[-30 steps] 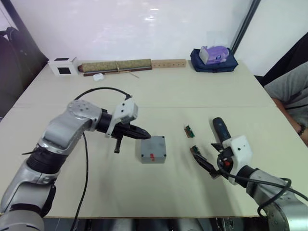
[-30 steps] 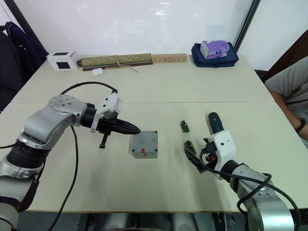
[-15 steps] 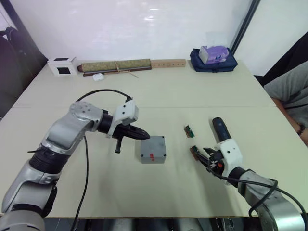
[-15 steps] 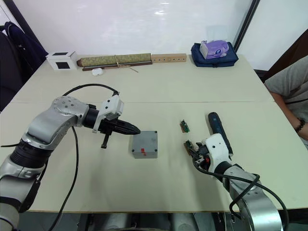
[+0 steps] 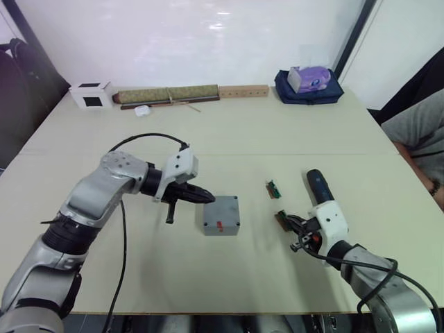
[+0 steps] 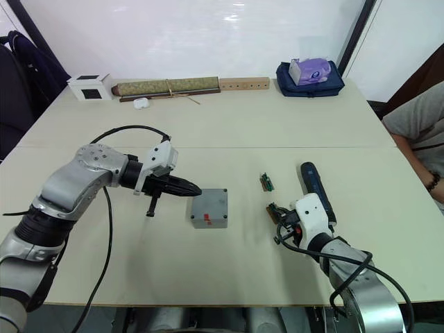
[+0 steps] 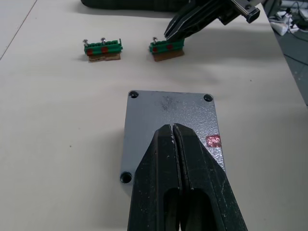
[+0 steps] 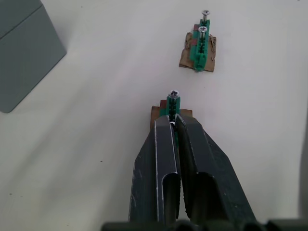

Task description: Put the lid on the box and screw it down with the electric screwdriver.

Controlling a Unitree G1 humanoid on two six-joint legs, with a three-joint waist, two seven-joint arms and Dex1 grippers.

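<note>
The grey box [image 5: 220, 215] stands mid-table with a red mark on its near side. The lid [image 7: 166, 120], flat with corner screw holes, lies on top of it. My left gripper [image 5: 210, 197] is shut, its tips over the lid's left edge. Right of the box, my right gripper [image 8: 173, 118] is shut on the near green screw strip [image 5: 281, 218], and one screw stands just past the tips. A second green strip [image 5: 272, 188] lies farther back. The electric screwdriver [image 5: 318, 186], black and blue, lies on the table behind my right wrist.
Along the far edge are a white box [image 5: 90, 95], a rolled mat [image 5: 166, 94], a wooden bar [image 5: 243, 91] and a blue bag with a tissue pack [image 5: 307, 84]. A person's arm [image 5: 416, 132] is at the right edge.
My right gripper has lowered a little at the near green strip and closed on it. The left gripper has barely moved and stays shut at the box.
</note>
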